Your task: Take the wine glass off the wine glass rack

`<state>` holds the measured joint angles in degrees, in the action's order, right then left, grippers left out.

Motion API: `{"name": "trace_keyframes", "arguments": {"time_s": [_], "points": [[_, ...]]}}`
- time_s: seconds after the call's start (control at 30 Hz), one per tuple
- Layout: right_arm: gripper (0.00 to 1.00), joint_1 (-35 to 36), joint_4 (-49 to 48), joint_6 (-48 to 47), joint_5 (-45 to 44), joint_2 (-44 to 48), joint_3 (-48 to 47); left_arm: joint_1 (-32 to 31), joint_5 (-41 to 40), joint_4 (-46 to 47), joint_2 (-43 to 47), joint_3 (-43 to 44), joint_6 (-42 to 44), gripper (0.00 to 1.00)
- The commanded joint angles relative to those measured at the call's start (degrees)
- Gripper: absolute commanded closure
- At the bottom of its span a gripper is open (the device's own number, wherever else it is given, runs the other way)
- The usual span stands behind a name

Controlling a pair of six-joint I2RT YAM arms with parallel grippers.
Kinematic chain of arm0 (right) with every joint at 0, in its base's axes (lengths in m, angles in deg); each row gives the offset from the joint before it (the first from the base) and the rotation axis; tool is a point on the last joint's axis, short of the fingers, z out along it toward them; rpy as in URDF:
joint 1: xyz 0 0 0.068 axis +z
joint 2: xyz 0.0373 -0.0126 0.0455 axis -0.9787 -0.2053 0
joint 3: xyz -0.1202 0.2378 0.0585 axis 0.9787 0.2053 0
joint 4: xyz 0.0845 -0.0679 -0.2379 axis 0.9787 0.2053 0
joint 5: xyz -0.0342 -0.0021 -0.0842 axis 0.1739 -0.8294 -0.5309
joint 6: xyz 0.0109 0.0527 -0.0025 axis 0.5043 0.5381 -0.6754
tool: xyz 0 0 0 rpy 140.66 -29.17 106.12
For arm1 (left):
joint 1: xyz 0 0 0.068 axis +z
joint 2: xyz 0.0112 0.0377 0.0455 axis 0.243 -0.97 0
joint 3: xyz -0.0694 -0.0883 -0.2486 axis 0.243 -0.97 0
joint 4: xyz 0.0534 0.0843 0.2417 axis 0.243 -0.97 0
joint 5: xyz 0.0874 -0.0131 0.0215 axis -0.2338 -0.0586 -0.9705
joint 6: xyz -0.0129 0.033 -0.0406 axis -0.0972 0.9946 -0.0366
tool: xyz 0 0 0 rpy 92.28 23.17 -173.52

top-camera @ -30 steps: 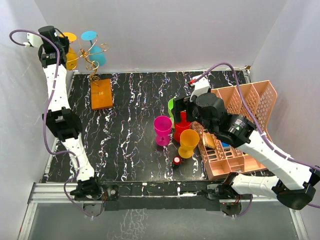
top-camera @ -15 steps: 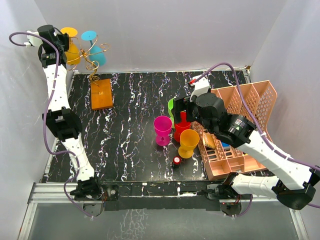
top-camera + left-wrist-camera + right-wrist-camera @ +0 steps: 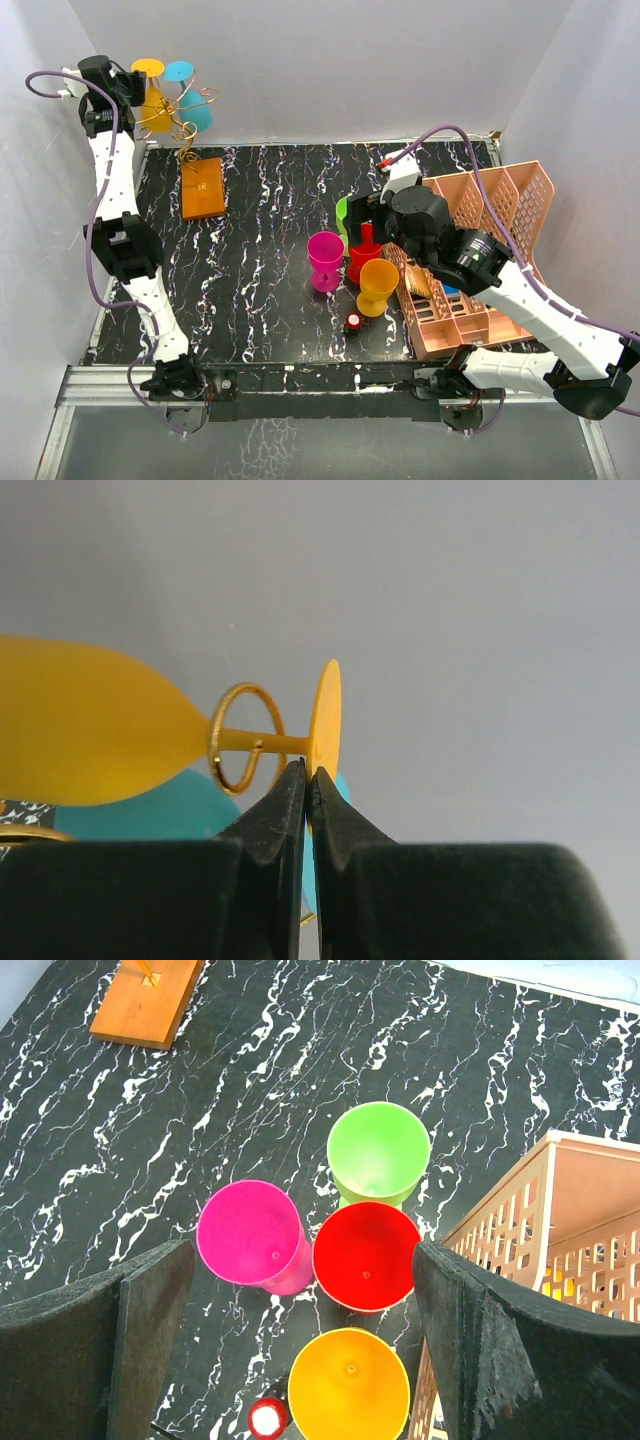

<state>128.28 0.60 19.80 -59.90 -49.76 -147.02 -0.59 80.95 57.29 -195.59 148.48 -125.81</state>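
Observation:
A yellow wine glass [image 3: 152,100] hangs upside down on the gold wire rack [image 3: 186,128], foot disc on top, with a teal wine glass [image 3: 194,110] beside it. The rack's orange-brown base [image 3: 203,187] lies at the table's far left. My left gripper [image 3: 127,86] is shut on the edge of the yellow glass's foot disc [image 3: 325,720]; in the left wrist view [image 3: 308,772] the stem runs through a gold ring [image 3: 247,737], with the yellow bowl [image 3: 90,725] on the left. My right gripper [image 3: 365,215] hangs open and empty above the cups [image 3: 305,1260].
Magenta [image 3: 250,1235], red [image 3: 365,1255], green [image 3: 378,1152] and orange [image 3: 348,1385] glasses stand upright mid-table. A small red-capped item [image 3: 266,1418] lies beside them. A salmon-pink lattice basket [image 3: 490,250] stands at the right, partly under my right arm.
My left gripper has moved slightly up and right with the yellow glass, whose foot disc now sits closer to the teal one. The right arm has not moved.

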Motion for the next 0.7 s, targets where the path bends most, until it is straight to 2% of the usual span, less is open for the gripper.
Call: {"name": "trace_keyframes", "arguments": {"time_s": [0.0,0.67], "points": [[0.01,-0.21,-3.67,0.51,-0.95,1.79,-0.04,0.02,2.63,3.13,6.42,-3.38,-0.61,1.00],[0.01,-0.22,-3.53,1.33,0.42,3.46,-0.23,1.47,-0.65,1.56,16.39,-12.30,1.46,1.00]]}}
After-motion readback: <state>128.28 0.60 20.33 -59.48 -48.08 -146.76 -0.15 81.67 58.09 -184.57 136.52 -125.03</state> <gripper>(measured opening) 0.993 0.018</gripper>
